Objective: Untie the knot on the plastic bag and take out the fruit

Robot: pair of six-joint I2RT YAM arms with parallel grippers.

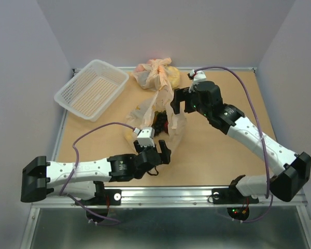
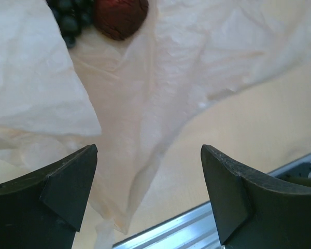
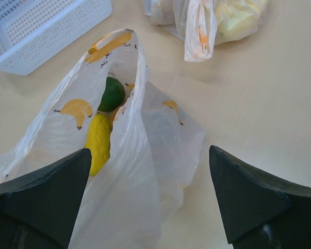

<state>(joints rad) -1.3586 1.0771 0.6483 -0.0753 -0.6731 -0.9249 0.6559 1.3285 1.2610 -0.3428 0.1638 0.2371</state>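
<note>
Pale wood-grain laminate forms the tabletop (image 1: 207, 155), flat and matte, with a metal rail along its near edge. At the far left corner sits a white plastic basket (image 1: 92, 88), rectangular, with a fine lattice of holes and a flared rim.

The plastic bag (image 1: 160, 116) lies mid-table, between the two arms. It is thin, crinkly, translucent peach-white film printed with yellow bananas. Its mouth gapes, and one long strip of film stands up from the heap. Behind it, near the back edge, a second bag (image 1: 156, 73) of the same film bulges around a big yellow lump and is gathered into a twist on top.

The fruit is inside the open bag. The right wrist view shows a bumpy elongated yellow fruit (image 3: 98, 142) with a round, glossy green fruit (image 3: 113, 94) just beyond it. The left wrist view shows a dark red plum (image 2: 120, 15) beside a grape bunch (image 2: 70, 15) of small dark beads.

The right gripper (image 1: 182, 106) hovers over the bag's far side, its black wedge fingers spread wide and gripping nothing, with the upright film between them. The left gripper (image 1: 163, 150) is at the bag's near edge, also spread wide and empty, over a flat fold of film.
</note>
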